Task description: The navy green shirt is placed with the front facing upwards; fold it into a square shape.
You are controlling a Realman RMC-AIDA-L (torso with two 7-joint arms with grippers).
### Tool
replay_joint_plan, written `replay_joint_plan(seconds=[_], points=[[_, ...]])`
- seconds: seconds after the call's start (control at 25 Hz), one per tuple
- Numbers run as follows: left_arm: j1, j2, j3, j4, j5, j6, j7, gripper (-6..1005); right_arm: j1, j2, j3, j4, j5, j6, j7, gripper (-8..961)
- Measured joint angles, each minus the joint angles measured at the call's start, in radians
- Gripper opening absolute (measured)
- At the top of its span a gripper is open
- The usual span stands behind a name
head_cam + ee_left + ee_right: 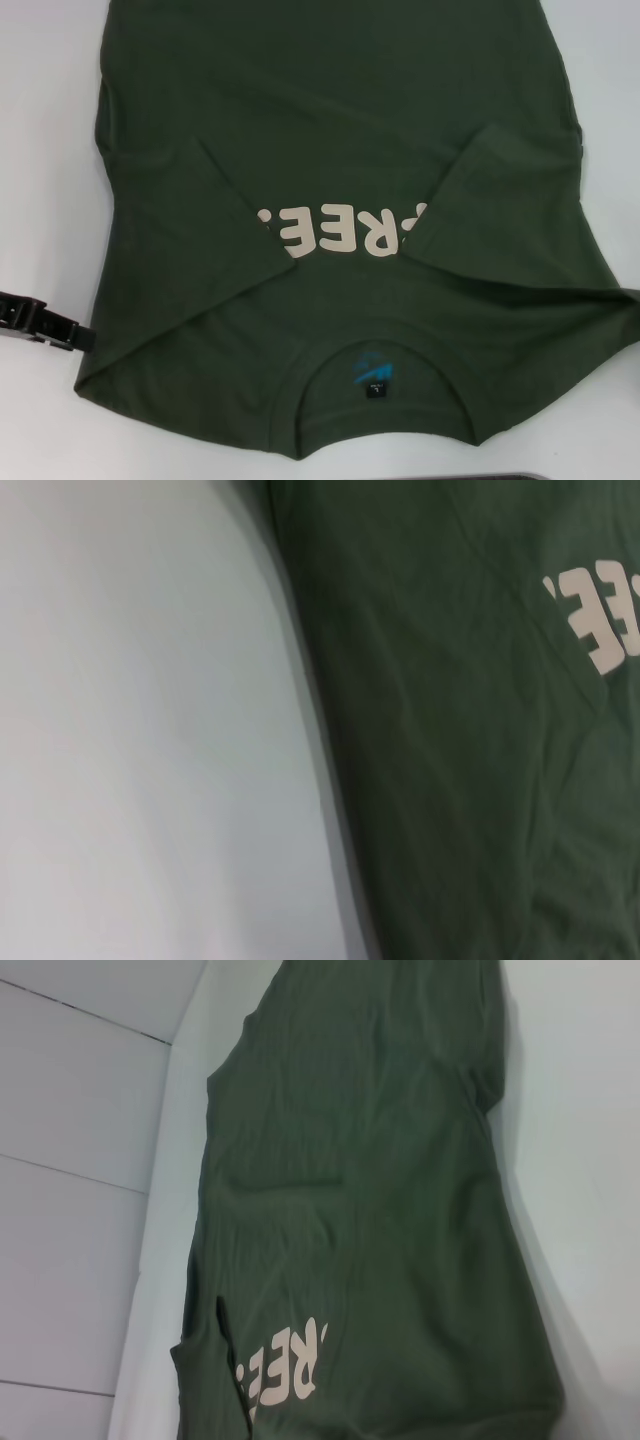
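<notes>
The navy green shirt (340,130) lies front up on the white table (45,150), collar (375,375) toward me. Both short sleeves are folded inward over the chest and cover the outer cream letters (335,232), so only the middle ones show. My left gripper (45,322) is a black shape low at the left edge of the head view, its tip right at the shirt's left shoulder corner. The left wrist view shows the shirt's side edge (310,680) and some lettering (600,615). The right wrist view looks along the shirt (380,1210) toward its hem. My right gripper is out of view.
Bare white table (140,730) lies to the left of the shirt and also to its right (615,120). White panels with seams (70,1190) show beyond the table's left side. A dark strip (545,476) shows at the bottom edge of the head view.
</notes>
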Motion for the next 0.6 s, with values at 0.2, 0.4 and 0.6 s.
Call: replay_joint_plan(seconds=[0.2,0.4,0.6], points=[[0.005,0.002,0.006,0.015,0.0,0.033,-0.015,253,0.01,-0.006,0.0,0.0,0.0,0.0,0.002,74],[0.014,0.004,0.006,0.026,0.0,0.055,-0.028,455,0.014,-0.011,0.0,0.0,0.001,0.002,0.003,74],[0.021,-0.003,0.03,0.012,0.0,0.051,-0.029,583,0.019,-0.013,0.0,0.0,0.001,0.003,0.003,74]])
